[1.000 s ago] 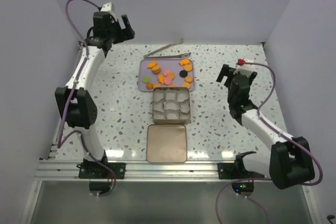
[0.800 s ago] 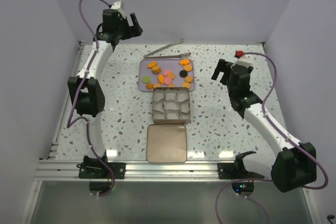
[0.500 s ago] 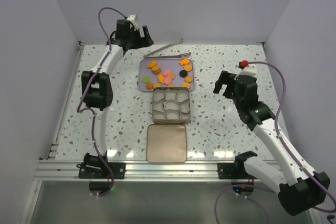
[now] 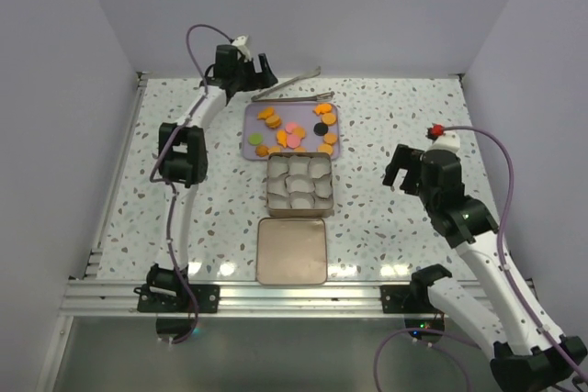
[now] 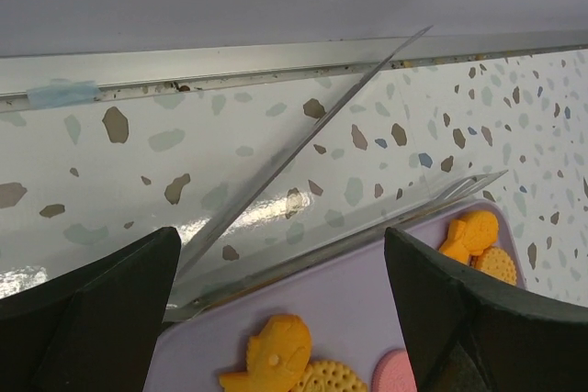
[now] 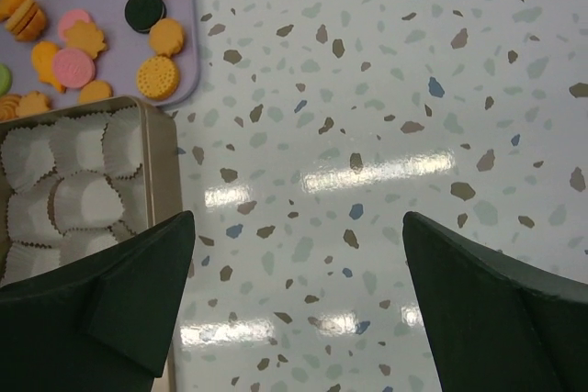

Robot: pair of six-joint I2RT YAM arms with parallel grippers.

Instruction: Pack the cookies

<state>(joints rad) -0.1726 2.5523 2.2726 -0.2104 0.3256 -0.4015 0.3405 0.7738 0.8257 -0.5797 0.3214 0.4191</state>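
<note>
Cookies [image 4: 293,140] are lying loose on the purple tray [image 4: 296,111], none yet in the tin [image 4: 268,185]
Left fingers [image 5: 83,319], spread, are hovering over the tongs [image 5: 303,149] beside the tray; a skewed grab could be knocking them into the cookies; right fingers [image 6: 101,309] are hanging spread over the counter [image 6: 386,89]
</note>
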